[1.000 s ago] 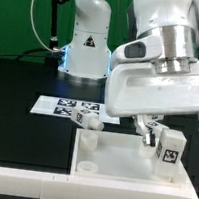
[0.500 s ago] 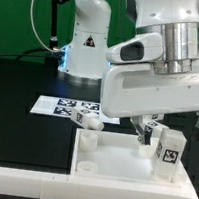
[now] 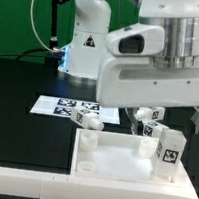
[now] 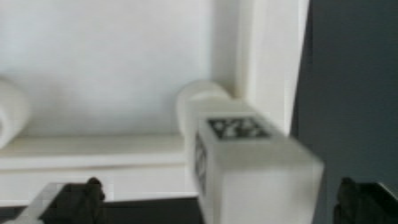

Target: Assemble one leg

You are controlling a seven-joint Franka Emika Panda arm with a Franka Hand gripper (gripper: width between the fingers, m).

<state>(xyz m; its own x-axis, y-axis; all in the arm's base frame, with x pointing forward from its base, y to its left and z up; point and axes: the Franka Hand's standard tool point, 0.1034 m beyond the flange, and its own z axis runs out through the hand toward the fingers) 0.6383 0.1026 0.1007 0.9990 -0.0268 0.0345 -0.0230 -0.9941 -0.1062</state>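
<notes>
A white leg (image 3: 168, 152) with tag stickers stands upright at the corner of the large white panel (image 3: 110, 157) on the exterior view's right. My gripper (image 3: 162, 117) hangs just above it, open and empty. In the wrist view the same leg (image 4: 246, 143) lies between my two dark fingertips (image 4: 79, 200), which stand wide apart and clear of it; my gripper (image 4: 222, 204) holds nothing. The panel (image 4: 107, 70) fills most of that view.
Three more legs lie behind the panel, one (image 3: 89, 120) by the marker board (image 3: 56, 106) and two (image 3: 150, 126) under my hand. A white robot base (image 3: 86, 46) stands at the back. The table (image 3: 18, 88) is black.
My hand has turned above the standing leg. The leg has stayed in place on the panel corner.
</notes>
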